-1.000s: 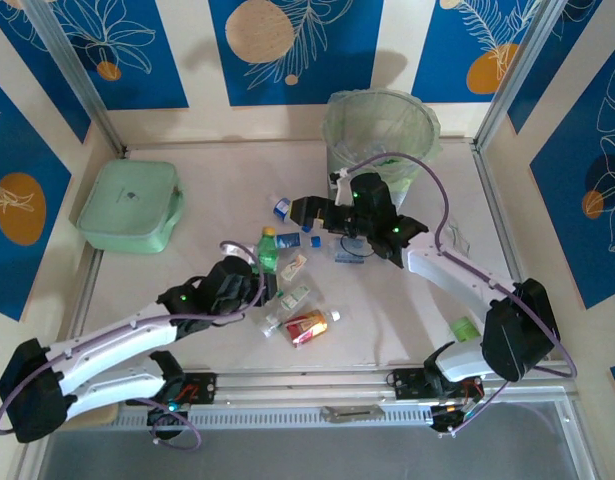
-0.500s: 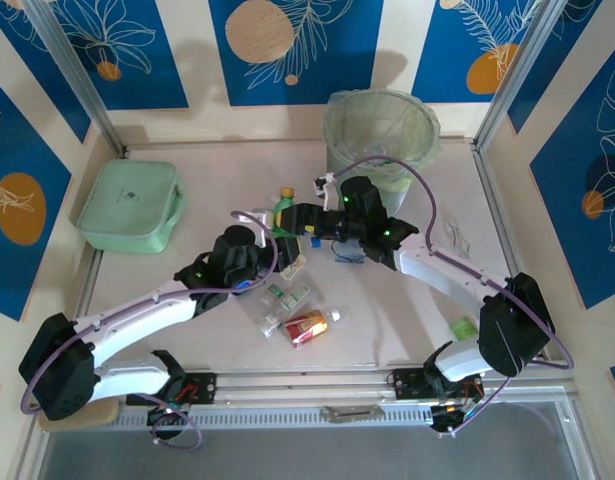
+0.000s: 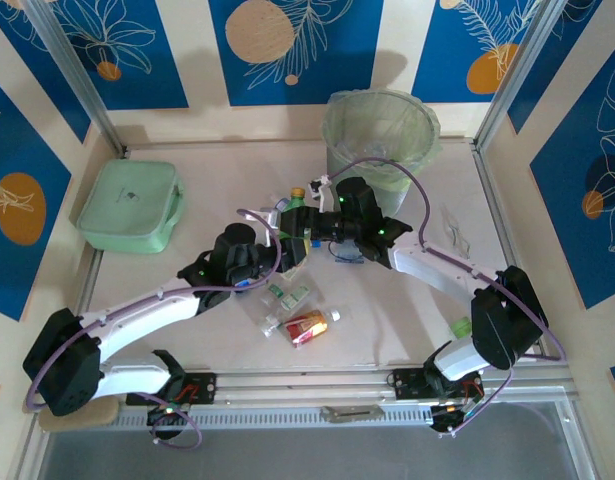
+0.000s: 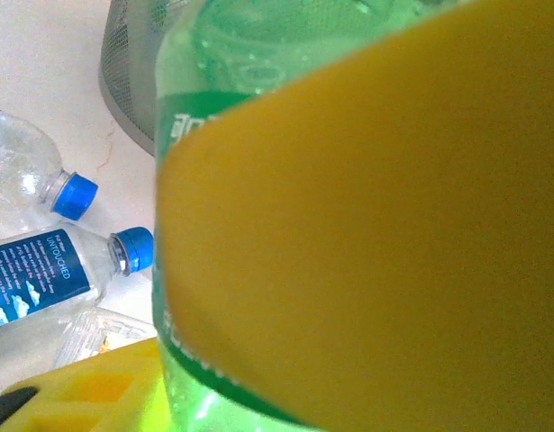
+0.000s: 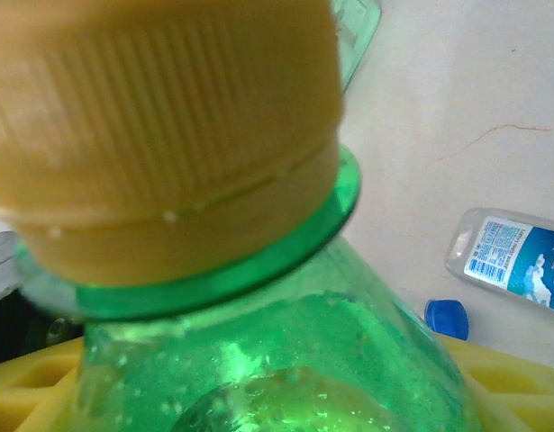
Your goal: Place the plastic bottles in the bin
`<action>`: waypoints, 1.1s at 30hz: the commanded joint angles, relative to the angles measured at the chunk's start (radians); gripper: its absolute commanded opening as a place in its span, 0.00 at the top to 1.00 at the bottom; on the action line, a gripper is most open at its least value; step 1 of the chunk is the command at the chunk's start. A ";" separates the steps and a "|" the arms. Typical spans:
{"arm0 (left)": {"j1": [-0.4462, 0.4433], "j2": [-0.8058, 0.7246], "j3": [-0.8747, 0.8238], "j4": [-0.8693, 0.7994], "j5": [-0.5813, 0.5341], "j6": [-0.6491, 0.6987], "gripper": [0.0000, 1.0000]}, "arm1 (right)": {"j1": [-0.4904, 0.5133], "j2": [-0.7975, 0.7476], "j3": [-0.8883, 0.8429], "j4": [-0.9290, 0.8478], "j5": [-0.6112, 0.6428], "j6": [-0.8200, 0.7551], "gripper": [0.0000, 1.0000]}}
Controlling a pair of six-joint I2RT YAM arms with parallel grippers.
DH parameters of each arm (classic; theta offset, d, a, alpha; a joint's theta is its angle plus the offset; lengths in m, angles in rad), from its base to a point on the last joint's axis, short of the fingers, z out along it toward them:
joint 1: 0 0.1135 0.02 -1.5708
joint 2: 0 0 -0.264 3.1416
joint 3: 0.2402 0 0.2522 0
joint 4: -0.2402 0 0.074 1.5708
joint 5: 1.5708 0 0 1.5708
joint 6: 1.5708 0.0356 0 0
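"Two grippers are seen close together from above, over the middle of the table (image 3: 217, 170) — what is found between them?"

"A green bottle (image 3: 293, 212) is found there, upright, with its yellow cap (image 3: 298, 192) uppermost. The left gripper (image 3: 283, 236) is extended toward it from the near left, the right gripper (image 3: 307, 222) from the right. The bin (image 3: 380, 130) is placed at the far edge, near the bottle yet apart from it. More plastic bottles are scattered on the near side, a red-orange bottle (image 3: 308, 326) among them. A mint-green case (image 3: 130, 205) is set well apart at the far left."

"What is given by the left wrist view?"

"The green bottle is shown very close, with blurred yellow fingers (image 4: 367, 225) laid across it and below it. Whether it is clamped or merely flanked cannot be told. Behind it, two clear bottles (image 4: 42, 265) with blue caps are laid on the table, and the bin's grey wall is seen beyond."

"And by the right wrist view?"

"The bottle's neck and ribbed cap are shown up close, with the right gripper's yellow fingers (image 5: 497, 378) on either side lower down — how tightly they are closed cannot be told. A labelled clear bottle (image 5: 511, 261) and a blue cap (image 5: 448, 317) are seen on the table beyond."
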 commanded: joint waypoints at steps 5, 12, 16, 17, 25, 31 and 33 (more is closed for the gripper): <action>0.035 -0.055 -0.016 0.026 -0.052 0.005 0.01 | -0.033 -0.011 0.011 -0.036 0.031 0.018 0.41; 0.195 -0.156 -0.125 -0.016 -0.086 -0.081 0.01 | -0.084 -0.065 0.042 -0.104 0.087 -0.038 0.41; 0.263 -0.215 -0.168 -0.097 -0.120 -0.098 0.01 | -0.103 -0.104 0.094 -0.159 0.139 -0.115 0.41; 0.275 -0.229 -0.177 -0.112 -0.126 -0.098 0.01 | -0.109 -0.112 0.115 -0.172 0.148 -0.134 0.41; 0.318 -0.264 -0.222 -0.144 -0.140 -0.123 0.01 | -0.205 -0.113 0.330 -0.270 0.221 -0.265 0.44; 0.318 -0.235 -0.226 -0.099 -0.093 -0.156 0.01 | -0.313 -0.065 0.454 -0.218 0.241 -0.344 0.43; 0.318 -0.225 -0.231 -0.075 -0.075 -0.167 0.01 | -0.339 -0.032 0.481 -0.203 0.276 -0.374 0.42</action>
